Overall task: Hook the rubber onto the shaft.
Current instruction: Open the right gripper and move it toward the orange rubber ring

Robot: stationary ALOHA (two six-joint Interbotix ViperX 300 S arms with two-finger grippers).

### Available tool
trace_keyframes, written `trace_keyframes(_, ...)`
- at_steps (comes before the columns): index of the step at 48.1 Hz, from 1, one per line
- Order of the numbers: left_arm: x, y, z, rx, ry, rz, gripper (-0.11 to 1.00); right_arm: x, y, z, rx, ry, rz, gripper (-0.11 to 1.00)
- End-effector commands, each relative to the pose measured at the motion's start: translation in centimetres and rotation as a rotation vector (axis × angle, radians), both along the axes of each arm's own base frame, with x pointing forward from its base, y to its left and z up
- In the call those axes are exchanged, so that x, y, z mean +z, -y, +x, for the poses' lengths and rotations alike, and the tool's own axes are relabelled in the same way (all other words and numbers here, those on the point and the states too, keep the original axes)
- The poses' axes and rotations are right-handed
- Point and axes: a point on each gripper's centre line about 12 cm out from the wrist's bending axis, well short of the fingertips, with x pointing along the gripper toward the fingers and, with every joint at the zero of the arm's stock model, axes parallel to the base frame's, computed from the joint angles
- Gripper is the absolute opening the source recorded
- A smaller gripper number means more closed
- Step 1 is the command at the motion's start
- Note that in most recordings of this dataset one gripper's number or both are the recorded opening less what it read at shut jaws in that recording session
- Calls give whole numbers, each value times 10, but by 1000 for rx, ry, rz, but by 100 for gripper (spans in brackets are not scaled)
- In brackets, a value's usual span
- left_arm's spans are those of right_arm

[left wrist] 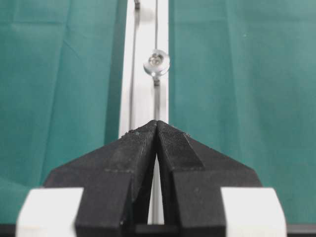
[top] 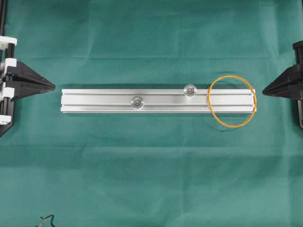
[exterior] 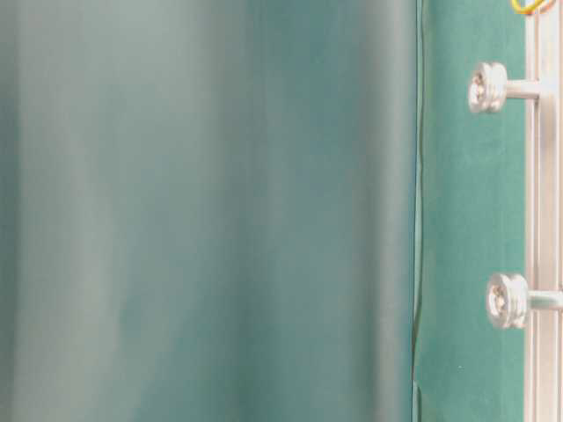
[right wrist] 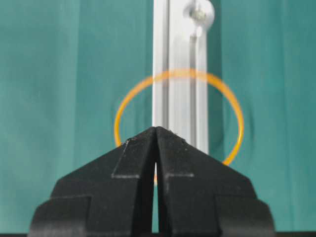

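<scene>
Black right gripper [right wrist: 156, 129] shut, empty | orange rubber [right wrist: 173, 75] apart

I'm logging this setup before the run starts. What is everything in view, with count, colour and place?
rubber band: one, orange, lying over the right end of the rail
rail: one, silver, lengthwise across the middle of the cloth
shafts: two, silver, standing on the rail
cloth: one, green, under everything
left gripper: black, shut, off the rail's left end
right gripper: black, shut, off the rail's right end
</scene>
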Motion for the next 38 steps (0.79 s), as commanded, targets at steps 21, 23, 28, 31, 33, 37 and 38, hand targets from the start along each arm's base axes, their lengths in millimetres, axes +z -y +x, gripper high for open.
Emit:
trace_keyframes(21, 12, 0, 3, 1, 29, 5, 0, 2, 1, -6, -64, -403, 32, 3)
trace_keyframes(23, 12, 0, 3, 1, 29, 3, 0, 2, 1, -7, -65, -428, 28, 3)
trace_keyframes(28, 12, 0, 3, 1, 29, 3, 0, 1, 2, -9, -67, -451, 22, 3)
trace_keyframes(31, 12, -1, 3, 2, 29, 3, 0, 1, 2, -9, -68, -451, 17, 3)
trace_keyframes(33, 12, 0, 3, 1, 29, 5, 0, 1, 2, -9, -68, -449, 17, 3)
trace_keyframes(37, 13, -1, 3, 2, 31, 3, 0, 2, 2, -9, -68, -447, 17, 3)
trace_keyframes(38, 13, -1, 3, 2, 31, 5, 0, 1, 2, -9, -68, -449, 17, 3)
